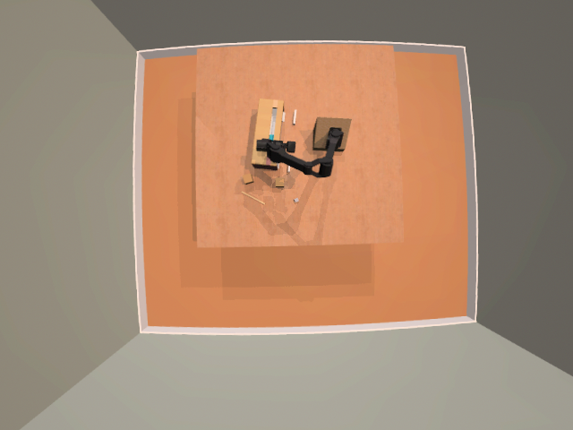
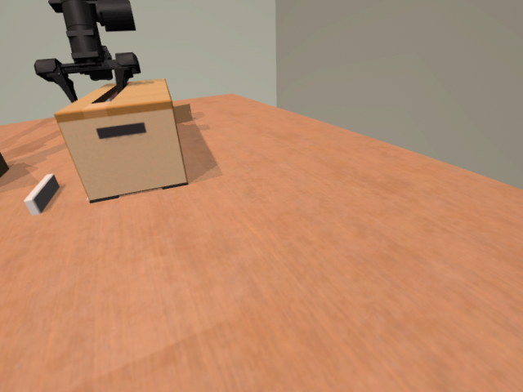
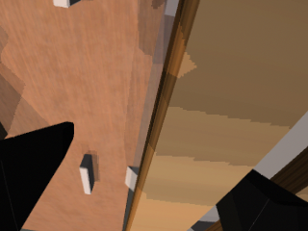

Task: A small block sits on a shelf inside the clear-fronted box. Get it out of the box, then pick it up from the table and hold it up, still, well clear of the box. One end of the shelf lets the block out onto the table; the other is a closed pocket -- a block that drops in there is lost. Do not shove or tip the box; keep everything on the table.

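The wooden box stands upright on the table, with a long slot in its lid. A small teal patch, apparently the block, shows in the slot beside the gripper in the top view. It is hidden in the other views. My gripper is open and empty, pointing down at the box top. One finger is at the slot; whether its tip is inside is unclear. The other finger is outside the box, on the arm-base side.
A white bar lies beside the box, and another white bar near its other end. Two wooden blocks, a thin stick and a small grey cube lie beyond that end.
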Available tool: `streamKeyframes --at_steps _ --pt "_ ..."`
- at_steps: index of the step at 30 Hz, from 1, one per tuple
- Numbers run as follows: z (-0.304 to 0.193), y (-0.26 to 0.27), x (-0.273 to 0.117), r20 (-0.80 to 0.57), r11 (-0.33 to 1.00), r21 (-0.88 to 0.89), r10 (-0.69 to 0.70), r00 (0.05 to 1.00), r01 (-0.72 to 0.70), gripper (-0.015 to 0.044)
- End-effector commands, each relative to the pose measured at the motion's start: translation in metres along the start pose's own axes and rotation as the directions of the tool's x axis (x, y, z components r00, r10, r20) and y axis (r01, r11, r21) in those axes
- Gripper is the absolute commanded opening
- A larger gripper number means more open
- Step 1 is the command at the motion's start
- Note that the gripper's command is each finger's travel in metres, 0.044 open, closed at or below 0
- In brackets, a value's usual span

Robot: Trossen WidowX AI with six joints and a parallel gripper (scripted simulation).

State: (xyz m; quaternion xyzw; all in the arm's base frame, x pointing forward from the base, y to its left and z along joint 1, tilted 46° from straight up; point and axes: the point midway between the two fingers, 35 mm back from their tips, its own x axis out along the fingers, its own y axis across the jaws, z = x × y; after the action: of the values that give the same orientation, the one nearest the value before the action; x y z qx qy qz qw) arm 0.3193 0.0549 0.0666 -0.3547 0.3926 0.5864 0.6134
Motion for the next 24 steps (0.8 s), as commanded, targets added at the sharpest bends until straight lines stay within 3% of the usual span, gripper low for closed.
streamKeyframes --at_steps 1,24 --pt "0.003 0.002 0.007 0.004 1.000 0.004 0.003 1.000 -0.003 0.0400" --pt "-0.045 0.001 0.021 -0.002 1.000 0.000 0.002 1.000 -0.002 0.0400"
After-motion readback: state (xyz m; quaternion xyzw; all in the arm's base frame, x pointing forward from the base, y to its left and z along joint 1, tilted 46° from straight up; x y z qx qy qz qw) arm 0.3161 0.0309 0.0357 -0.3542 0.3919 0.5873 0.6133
